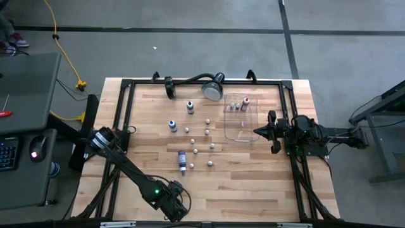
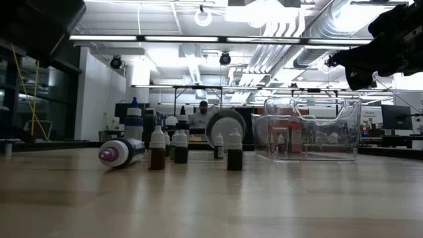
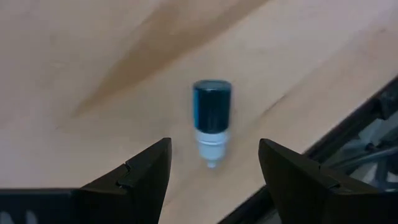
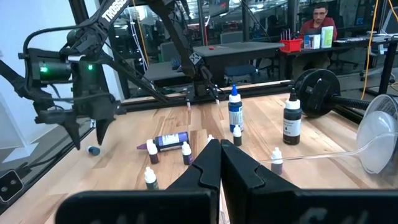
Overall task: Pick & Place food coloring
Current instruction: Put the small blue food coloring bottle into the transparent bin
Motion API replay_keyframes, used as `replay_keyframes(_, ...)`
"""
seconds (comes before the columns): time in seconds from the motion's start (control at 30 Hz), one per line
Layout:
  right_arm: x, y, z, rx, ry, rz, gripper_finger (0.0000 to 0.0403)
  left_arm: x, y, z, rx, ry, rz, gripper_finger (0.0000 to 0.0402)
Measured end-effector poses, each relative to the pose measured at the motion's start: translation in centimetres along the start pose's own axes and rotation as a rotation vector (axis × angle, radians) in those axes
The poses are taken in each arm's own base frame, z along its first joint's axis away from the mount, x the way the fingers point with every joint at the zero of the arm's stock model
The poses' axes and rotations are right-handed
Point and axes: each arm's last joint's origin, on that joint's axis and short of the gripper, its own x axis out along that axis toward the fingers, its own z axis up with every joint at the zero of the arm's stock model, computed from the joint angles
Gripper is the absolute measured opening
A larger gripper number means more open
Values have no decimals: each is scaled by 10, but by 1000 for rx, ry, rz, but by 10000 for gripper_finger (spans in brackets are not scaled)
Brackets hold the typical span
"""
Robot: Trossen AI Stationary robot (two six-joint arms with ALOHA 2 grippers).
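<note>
- Left gripper (image 3: pixel 211 171): positioned at the near edge of the table (image 1: pixel 253 196), left of centre, pointing down; jaws spread wide, holding nothing
- A small blue dropper bottle (image 3: pixel 211 118) lies on its side on the wood directly below the left gripper, between the two fingers (image 3: pixel 140 177) but not touching them; its white tip points toward the camera in the left wrist view
- Right gripper (image 4: pixel 217 165): hovers at the right side of the table, just beside the clear tray (image 1: pixel 242 130); fingers pressed together, empty
- Food coloring (image 1: pixel 190 133): most bottles stand scattered across the table centre; one larger bottle (image 1: pixel 182 159) lies on its side
- Two small bottles (image 1: pixel 239 104) and a larger one stand inside the clear tray at its far end
- A round lamp head (image 1: pixel 213 88) rests at the far edge
- A person (image 4: pixel 318 25) sits at a desk in the room beyond
</note>
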Motion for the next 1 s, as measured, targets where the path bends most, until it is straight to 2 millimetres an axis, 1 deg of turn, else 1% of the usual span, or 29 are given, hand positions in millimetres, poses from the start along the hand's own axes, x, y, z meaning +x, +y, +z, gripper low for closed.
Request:
replay_keyframes(0.3,0,0,0,0,3,0,0,3,-1,3,12,-4,-7,239)
replay_keyframes(0.47,0,0,0,0,2,0,0,9,-1,5,31,9,6,239)
replay_keyframes(0.53,0,0,0,0,1,0,0,12,-1,5,34,23,15,239)
replay_keyframes(0.87,0,0,0,0,1,0,0,14,3,7,23,20,58,239)
replay_keyframes(1.0,0,0,0,0,1,0,0,19,5,10,17,16,77,239)
